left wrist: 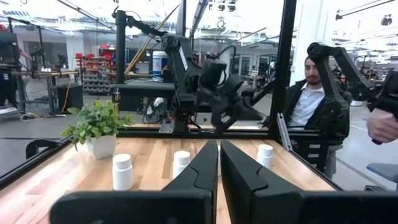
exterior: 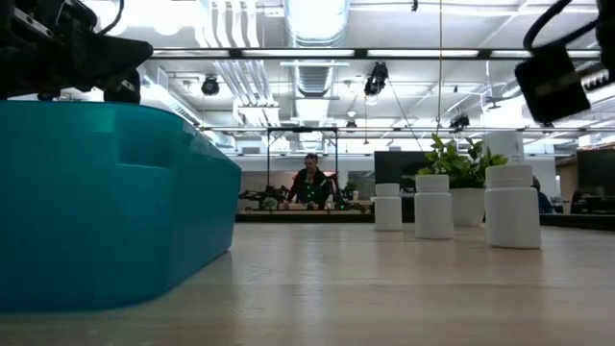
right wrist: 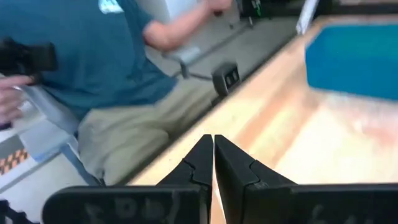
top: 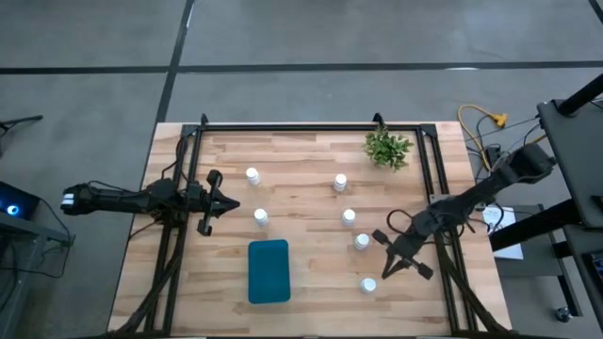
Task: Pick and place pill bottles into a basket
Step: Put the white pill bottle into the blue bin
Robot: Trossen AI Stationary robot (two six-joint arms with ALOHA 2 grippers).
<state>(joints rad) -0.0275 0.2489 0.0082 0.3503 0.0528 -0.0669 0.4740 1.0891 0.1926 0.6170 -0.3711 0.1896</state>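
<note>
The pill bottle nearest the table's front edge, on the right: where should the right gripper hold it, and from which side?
Probably across the round body of that pill bottle, just under the cap. It stands upright and apart from the others, so any side fits; from above on its right suits the right gripper, which is shut and must open first.

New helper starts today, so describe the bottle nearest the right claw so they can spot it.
Start at the teal basket near the table's front edge, then look across to the right claw. The bottle standing just in front of it is the one: of the six white bottles, it sits closest to the table's front edge.
</note>
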